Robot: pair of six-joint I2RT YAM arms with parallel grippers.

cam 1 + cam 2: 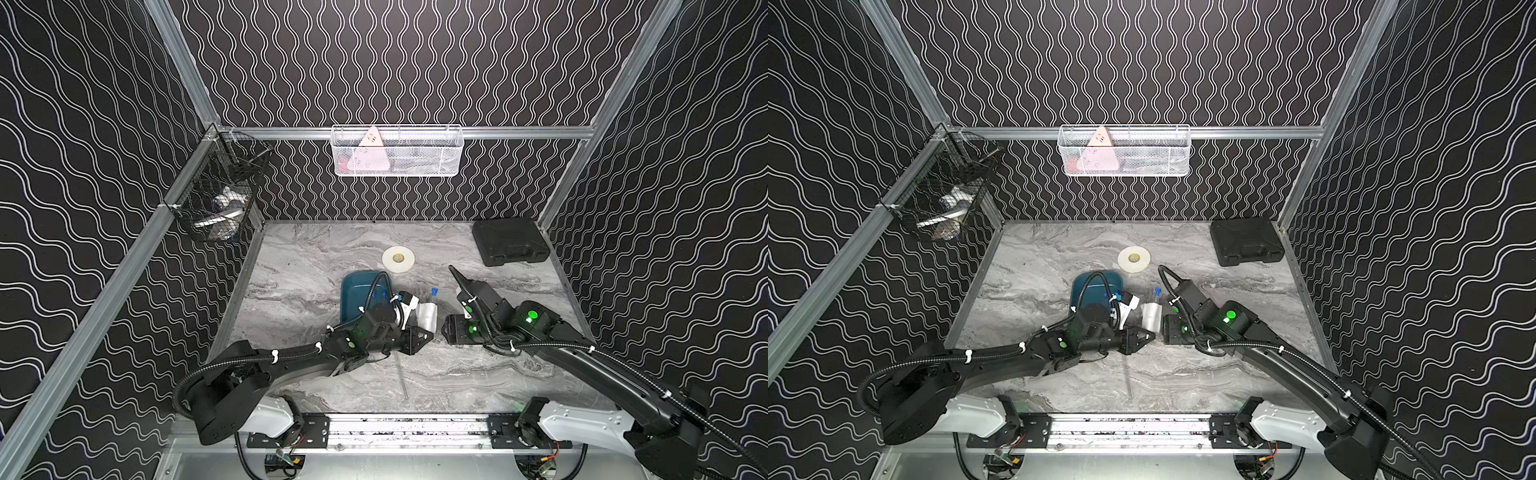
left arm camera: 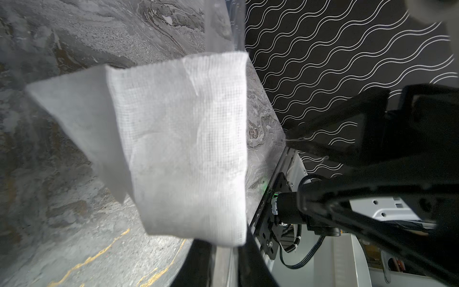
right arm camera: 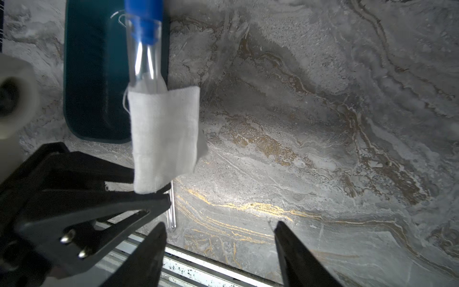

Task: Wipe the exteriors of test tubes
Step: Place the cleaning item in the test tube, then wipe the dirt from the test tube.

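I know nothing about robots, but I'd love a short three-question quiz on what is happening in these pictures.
1. True or false: the white cloth lies flat in the teal tray.
2. What colour is the cap on the glass tube? A red, B blue, C green.
3. Which arm's fingers stand open, holding nothing?

Key: 1 false, it is draped around the tube. 2 B. 3 the right fingers; the left fingers are shut on the tube.

Clear glass test tube (image 3: 142, 64), blue cap (image 3: 144, 20); white woven cloth (image 3: 164, 139); teal plastic tray (image 3: 94, 74); grey marbled, gold-veined counter (image 3: 298, 124).
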